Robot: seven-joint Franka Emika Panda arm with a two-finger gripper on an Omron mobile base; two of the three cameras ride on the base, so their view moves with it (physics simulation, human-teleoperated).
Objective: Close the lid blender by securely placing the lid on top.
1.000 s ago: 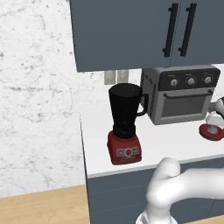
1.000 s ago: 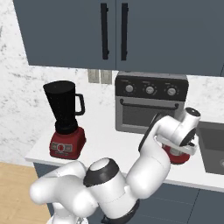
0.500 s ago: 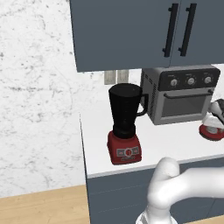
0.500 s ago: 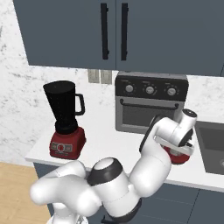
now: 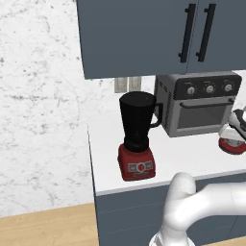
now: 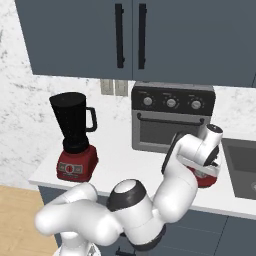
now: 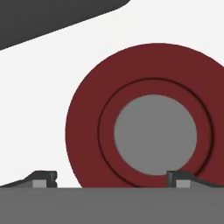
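The blender [image 5: 138, 132] stands on the white counter, a black open-topped jar on a red base [image 6: 76, 165]. The lid [image 7: 144, 135], a red disc with a grey centre cap, lies flat on the counter in front of the toaster oven, far to the blender's right [image 5: 232, 144] [image 6: 206, 177]. My gripper [image 7: 111, 179] hovers close above it and is open. One fingertip [image 7: 43, 178] is off the disc's edge and the other is over its middle part, at the edge of the grey cap. Nothing is between the fingers. In the base views the white hand [image 6: 201, 150] covers part of the lid.
A grey toaster oven [image 5: 199, 103] stands against the wall just behind the lid. A sink [image 6: 242, 165] is sunk into the counter to the lid's right. Dark cabinets [image 6: 130, 35] hang overhead. The counter's front edge [image 5: 158, 185] runs close to the blender's base.
The hand has sunk a little lower toward the lid. The blender and the lid have not moved.
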